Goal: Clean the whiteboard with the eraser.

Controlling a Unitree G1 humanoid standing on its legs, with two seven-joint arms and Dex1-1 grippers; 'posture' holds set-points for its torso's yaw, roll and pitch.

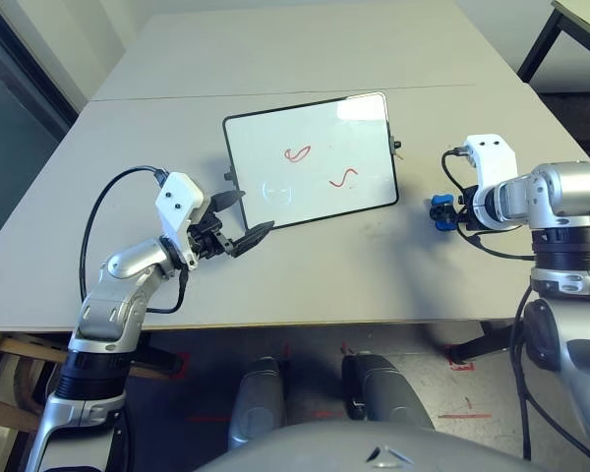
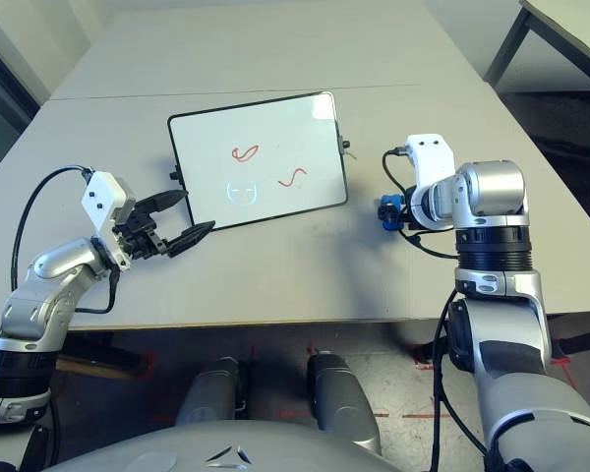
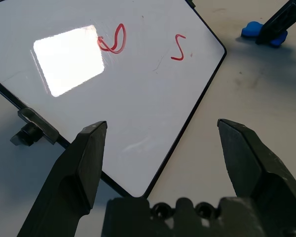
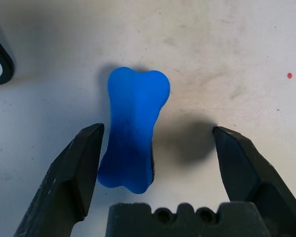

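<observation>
So the whiteboard (image 1: 310,162) is lying a bit crooked on the surface (image 1: 275,285), two red scribbles on it, with the left gripper (image 1: 243,224) right at its near-left corner, jaws spread wide and nothing in them. Over on the robot's right, the blue bone-shaped eraser (image 4: 133,128) sits on the surface apart from the board, and the right gripper (image 4: 159,129) is hovering over it, jaws wide open around it, not clamped on.

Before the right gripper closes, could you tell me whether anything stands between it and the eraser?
Nothing visible stands in the way: the open right gripper hangs over the eraser, which lies between its fingers, nearer one of them.
</observation>
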